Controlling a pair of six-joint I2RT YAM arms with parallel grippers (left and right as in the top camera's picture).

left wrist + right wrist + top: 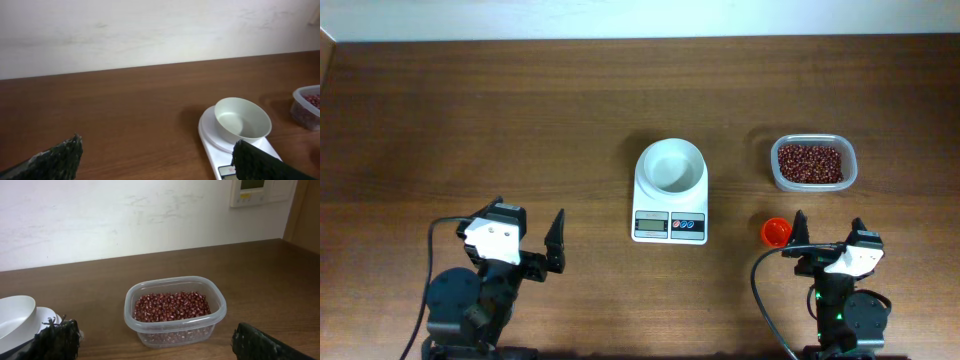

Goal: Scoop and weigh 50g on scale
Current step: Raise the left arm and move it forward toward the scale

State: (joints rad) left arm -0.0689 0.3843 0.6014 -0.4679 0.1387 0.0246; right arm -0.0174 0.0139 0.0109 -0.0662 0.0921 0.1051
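Overhead looks straight down; both low wrist views face the wall [150,35], sharing the scale [669,226].

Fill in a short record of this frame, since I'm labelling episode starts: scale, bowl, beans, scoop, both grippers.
scale: mid-table, display and buttons facing the robot; readout not legible
bowl: white, on the scale, empty
tub: clear, right of the scale, no lid
beans: red, all inside the tub
scoop: small, orange, on the table in front of the tub, partly hidden
left gripper: open, empty, left of the scale
right gripper: open, empty, beside the scoop
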